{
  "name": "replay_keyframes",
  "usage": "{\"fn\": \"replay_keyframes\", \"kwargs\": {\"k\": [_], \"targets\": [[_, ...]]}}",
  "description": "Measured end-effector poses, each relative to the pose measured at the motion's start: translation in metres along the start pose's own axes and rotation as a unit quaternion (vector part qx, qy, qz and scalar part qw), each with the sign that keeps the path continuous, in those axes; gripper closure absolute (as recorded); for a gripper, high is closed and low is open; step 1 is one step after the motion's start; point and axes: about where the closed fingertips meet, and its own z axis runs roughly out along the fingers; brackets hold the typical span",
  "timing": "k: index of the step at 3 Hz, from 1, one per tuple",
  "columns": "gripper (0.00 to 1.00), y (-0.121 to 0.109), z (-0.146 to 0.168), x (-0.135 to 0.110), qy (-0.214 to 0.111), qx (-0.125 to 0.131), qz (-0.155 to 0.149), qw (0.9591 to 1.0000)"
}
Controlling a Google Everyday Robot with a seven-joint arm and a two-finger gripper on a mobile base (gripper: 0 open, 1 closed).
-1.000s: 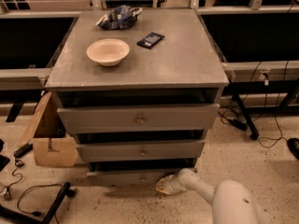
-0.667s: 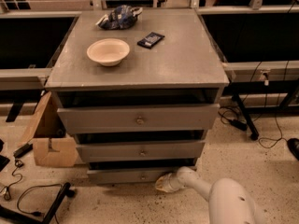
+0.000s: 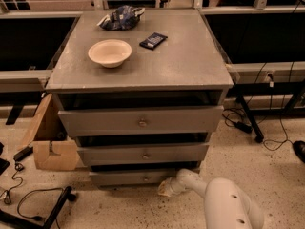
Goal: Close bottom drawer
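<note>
A grey cabinet [image 3: 143, 68] has three drawers. The bottom drawer [image 3: 128, 177] is the slimmest, with a small round knob [image 3: 146, 179], and stands nearly flush under the middle drawer [image 3: 143, 154]. The top drawer [image 3: 140, 120] has the tallest front. My white arm [image 3: 224, 202] reaches in from the lower right, low over the floor. The gripper [image 3: 167, 187] is at the right end of the bottom drawer's front, against it or just short of it.
On the cabinet top lie a cream bowl [image 3: 110, 52], a dark flat packet [image 3: 153, 40] and a crumpled blue bag [image 3: 121, 17]. A cardboard box [image 3: 50, 144] stands left of the cabinet. Cables [image 3: 33, 199] lie on the floor at left, and cables and a table leg [image 3: 248, 116] at right.
The gripper has moved slightly left and inward toward the cabinet, and the bottom drawer's front has slid back a little.
</note>
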Motion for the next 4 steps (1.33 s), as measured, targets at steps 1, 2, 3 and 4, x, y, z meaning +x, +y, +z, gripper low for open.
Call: {"fn": "replay_keyframes", "kwargs": {"k": [1,2,3,4], "targets": [[1.0,0.01,-0.028,0.015,0.013,0.01,-0.011,0.9998],[1.0,0.02,-0.112,0.061,0.068,0.048,-0.028,0.9961],[1.0,0.009,-0.194,0.092,0.135,0.085,-0.062,0.9853],[1.0,0.032,-0.194,0.082,0.134,0.067,-0.06,0.9869]]}}
